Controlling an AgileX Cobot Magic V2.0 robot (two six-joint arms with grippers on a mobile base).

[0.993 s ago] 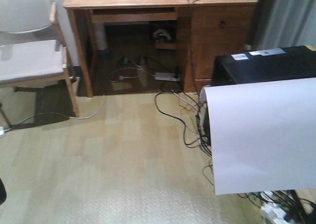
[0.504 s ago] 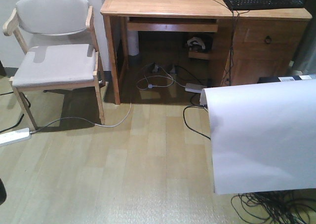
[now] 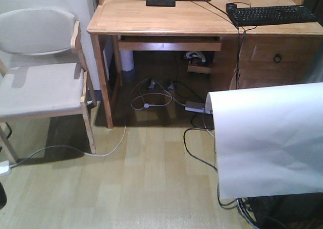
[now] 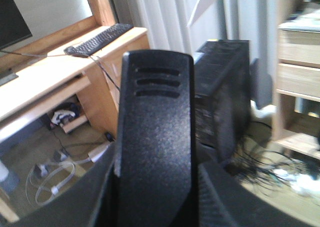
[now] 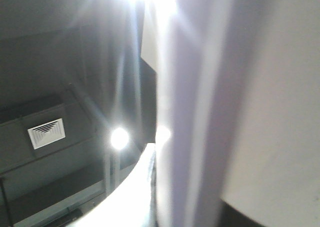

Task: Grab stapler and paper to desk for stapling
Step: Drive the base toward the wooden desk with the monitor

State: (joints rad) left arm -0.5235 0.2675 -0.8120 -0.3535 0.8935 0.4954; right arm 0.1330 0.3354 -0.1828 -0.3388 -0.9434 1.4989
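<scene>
The stapler [image 4: 155,137], black with three slots near its tip, fills the middle of the left wrist view. My left gripper [image 4: 157,207] is shut on it, a dark finger [image 4: 92,197] pressing each flank. The paper [image 3: 267,138], a large white sheet, hangs in the air at the right of the front view, curled over at its top. It also fills the right half of the right wrist view as paper [image 5: 250,102], with the ceiling behind it; my right gripper's jaws are hidden by it. The desk [image 3: 151,17] stands ahead, beyond a strip of floor.
A black keyboard [image 3: 272,13] and a dark monitor base [image 3: 161,2] lie on the desk. A padded wooden chair [image 3: 40,88] stands to its left. Cables [image 3: 151,95] litter the floor under it. A black computer tower [image 4: 225,87] and wooden shelves [image 4: 300,52] appear in the left wrist view.
The desk and chair have grown and dropped lower in the front view, and the black computer case is now mostly hidden behind the paper. The paper keeps its place in the frame.
</scene>
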